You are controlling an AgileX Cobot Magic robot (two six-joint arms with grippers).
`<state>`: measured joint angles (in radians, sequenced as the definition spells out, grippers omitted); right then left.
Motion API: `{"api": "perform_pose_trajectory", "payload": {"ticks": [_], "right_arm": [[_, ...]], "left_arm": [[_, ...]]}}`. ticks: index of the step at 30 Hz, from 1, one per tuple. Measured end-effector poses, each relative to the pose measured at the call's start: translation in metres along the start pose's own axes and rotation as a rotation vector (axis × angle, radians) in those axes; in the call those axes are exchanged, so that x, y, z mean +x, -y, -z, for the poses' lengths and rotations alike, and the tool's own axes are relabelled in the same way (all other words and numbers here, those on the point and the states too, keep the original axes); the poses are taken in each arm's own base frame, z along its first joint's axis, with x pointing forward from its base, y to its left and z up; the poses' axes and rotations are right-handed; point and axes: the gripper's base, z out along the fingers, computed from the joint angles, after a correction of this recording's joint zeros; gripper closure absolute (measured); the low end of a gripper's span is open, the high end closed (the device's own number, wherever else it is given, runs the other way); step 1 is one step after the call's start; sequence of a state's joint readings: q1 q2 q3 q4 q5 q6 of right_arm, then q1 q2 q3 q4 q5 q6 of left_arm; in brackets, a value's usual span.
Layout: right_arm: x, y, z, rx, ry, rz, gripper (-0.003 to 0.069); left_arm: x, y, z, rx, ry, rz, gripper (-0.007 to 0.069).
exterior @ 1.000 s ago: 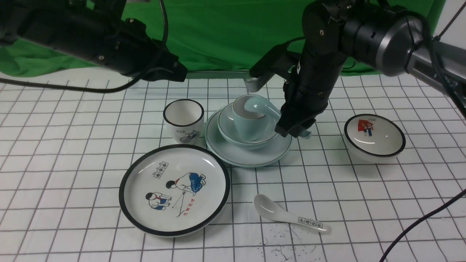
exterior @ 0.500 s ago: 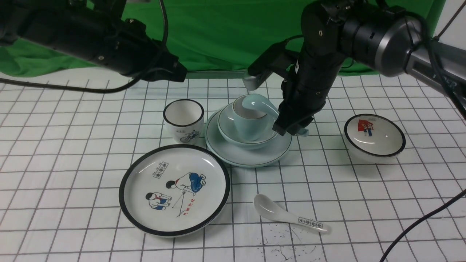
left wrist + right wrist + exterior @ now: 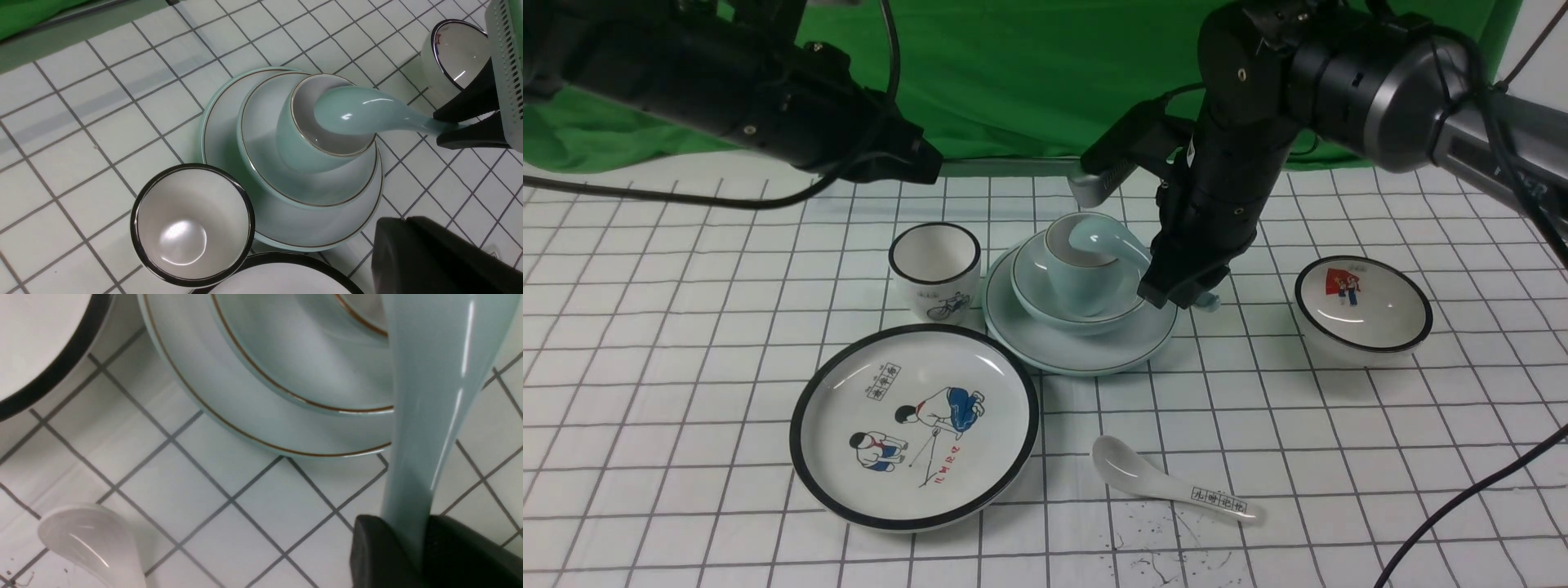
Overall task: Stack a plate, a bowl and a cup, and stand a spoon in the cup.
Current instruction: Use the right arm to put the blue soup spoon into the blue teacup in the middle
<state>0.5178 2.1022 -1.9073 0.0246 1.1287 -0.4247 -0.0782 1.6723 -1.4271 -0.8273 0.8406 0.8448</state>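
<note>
On the blue-green plate [image 3: 1086,359], in the front view, the blue-green bowl [image 3: 1078,327] is sitting with the blue-green cup [image 3: 1082,286] inside it. Left of that plate, a cup marked with a bicycle [image 3: 939,269] is standing; nearer, a children plate [image 3: 915,433] and a white spoon [image 3: 1168,482] are bearing Chinese characters; right, a picture bowl [image 3: 1364,306] is resting. Two of each kind are showing. The right gripper [image 3: 1188,286] is holding the blue-green spoon [image 3: 1107,238] by its handle, bowl end over the cup. In the left wrist view, the left gripper is keeping its jaws closed, empty. In the right wrist view, the spoon is extending from the right gripper's fingers across the plate's rim.
</note>
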Motion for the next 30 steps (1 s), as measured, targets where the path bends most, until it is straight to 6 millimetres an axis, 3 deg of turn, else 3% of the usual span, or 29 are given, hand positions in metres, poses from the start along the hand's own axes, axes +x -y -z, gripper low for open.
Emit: {"api": "perform_pose_trajectory", "payload": {"ticks": [14, 22, 30], "right_arm": [[0.000, 0.000, -0.001, -0.002, -0.004, 0.000, 0.0480], [0.000, -0.001, -0.013, -0.013, -0.028, 0.002, 0.0480], [-0.014, 0.007, 0.014, 0.029, 0.061, -0.013, 0.0480]], "left_arm": [[0.000, 0.000, 0.000, 0.000, 0.000, -0.001, 0.0655], [0.000, 0.000, 0.000, -0.001, -0.001, -0.002, 0.0655], [0.001, -0.001, 0.000, -0.013, -0.014, -0.017, 0.0655]]}}
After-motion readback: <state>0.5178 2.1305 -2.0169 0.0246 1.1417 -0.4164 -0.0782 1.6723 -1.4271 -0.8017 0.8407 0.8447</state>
